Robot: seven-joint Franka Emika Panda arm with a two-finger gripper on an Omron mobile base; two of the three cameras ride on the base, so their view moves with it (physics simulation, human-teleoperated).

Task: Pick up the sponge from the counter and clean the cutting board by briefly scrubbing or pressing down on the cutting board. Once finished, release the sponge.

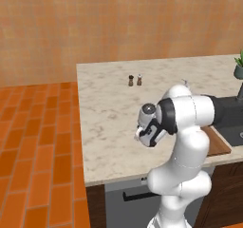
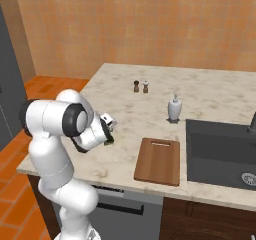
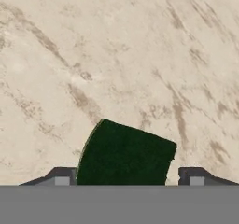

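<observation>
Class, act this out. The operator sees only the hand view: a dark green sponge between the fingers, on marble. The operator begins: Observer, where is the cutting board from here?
Observer: In the right base view the cutting board lies flat near the front edge of the counter, to the right of the sponge and apart from it.
Operator: What is past the board?
Observer: A dark sink basin, set into the counter just right of the board.
Operator: Anything standing nearby?
Observer: A white soap dispenser stands upright behind the board, off its surface.
</observation>
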